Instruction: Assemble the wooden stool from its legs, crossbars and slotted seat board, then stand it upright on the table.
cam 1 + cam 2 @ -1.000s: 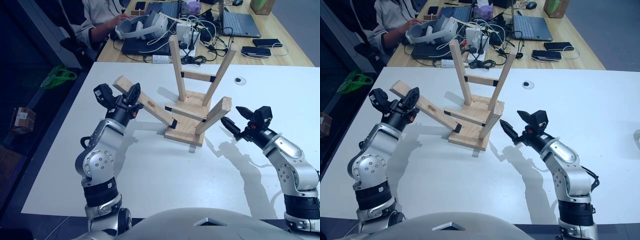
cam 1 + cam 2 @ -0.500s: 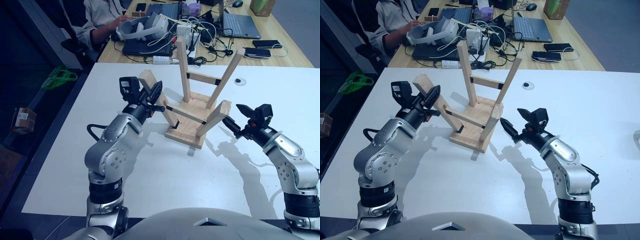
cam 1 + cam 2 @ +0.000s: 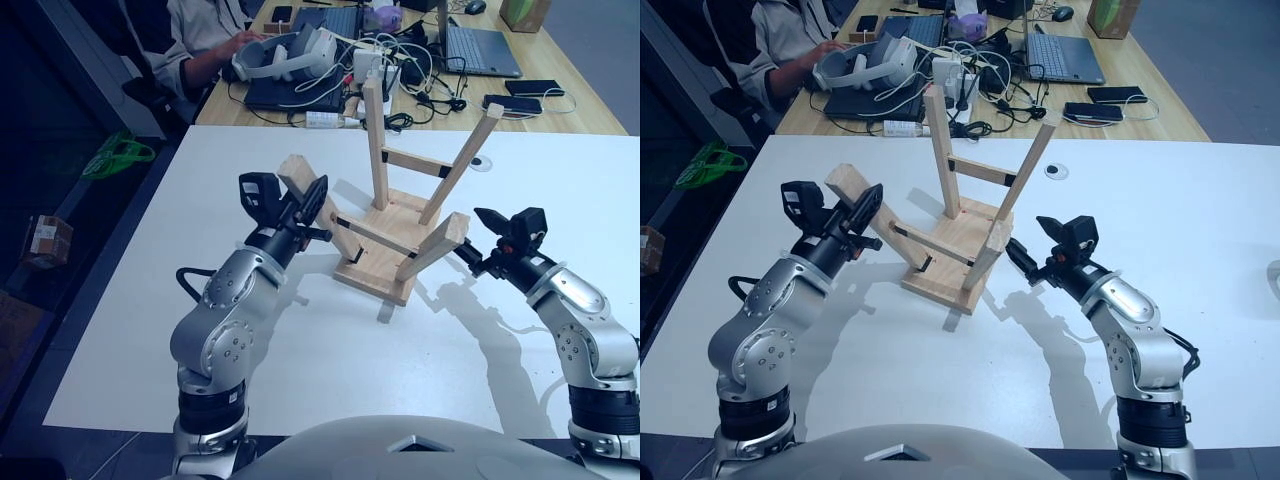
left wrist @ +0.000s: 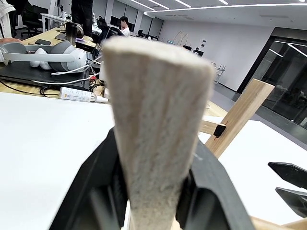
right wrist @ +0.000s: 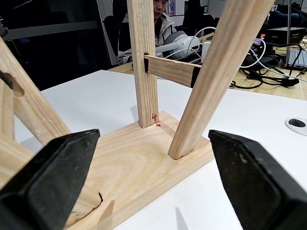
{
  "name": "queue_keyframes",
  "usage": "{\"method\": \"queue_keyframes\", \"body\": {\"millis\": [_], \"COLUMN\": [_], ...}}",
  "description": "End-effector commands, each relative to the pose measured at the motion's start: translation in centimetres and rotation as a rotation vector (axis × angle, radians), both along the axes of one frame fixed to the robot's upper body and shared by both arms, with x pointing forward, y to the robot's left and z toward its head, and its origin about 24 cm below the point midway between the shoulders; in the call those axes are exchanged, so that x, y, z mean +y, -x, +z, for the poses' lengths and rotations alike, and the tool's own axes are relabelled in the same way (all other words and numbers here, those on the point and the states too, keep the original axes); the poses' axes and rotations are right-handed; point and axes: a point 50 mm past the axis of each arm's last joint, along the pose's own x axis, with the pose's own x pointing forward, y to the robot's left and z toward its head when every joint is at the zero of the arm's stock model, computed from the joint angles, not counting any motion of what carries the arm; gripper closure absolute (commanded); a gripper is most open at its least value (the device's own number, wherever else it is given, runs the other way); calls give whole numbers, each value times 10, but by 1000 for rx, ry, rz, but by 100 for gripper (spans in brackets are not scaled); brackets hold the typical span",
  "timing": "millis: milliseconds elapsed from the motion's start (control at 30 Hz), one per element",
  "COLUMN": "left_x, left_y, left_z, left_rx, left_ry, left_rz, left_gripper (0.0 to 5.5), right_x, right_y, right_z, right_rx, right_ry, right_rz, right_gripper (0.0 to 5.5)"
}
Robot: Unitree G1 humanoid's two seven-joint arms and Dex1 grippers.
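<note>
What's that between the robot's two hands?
The wooden stool, upside down with its legs in the air. The left hand grips one leg; the open right hand sits beside another. Both eye views show it.

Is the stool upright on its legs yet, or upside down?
Upside down: the seat board is at the bottom by the table, the legs stick upward, and the left gripper is shut on one leg.
</note>
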Motion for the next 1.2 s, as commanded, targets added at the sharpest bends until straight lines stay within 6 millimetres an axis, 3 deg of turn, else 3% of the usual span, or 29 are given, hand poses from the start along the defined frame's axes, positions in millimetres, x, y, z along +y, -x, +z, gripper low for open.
{"method": "queue_keyframes", "body": {"millis": [33, 267, 600, 733, 900, 1200], "left_x": [-10, -19, -22, -24, -24, -26], "left_y": [5, -5, -7, -6, -8, -2], "left_z": [-8, -8, -6, -6, -8, -39], "left_rx": [25, 41, 71, 75, 88, 248], "left_ry": [-17, -132, -112, -116, -167, -440], "left_rz": [-80, -145, -187, -205, -200, -246], "left_gripper": [449, 449, 446, 356, 327, 327], "right_x": [-5, -2, 0, -1, -2, -2], "right_y": [-4, -6, -8, -9, -10, -10], "right_z": [5, 7, 7, 7, 7, 9], "right_rx": [-15, -24, -37, -37, -39, -42], "right_ry": [17, 38, 60, 64, 67, 69], "right_rz": [0, 22, 37, 36, 29, 25], "right_gripper": [126, 126, 126, 126, 126, 126]}}
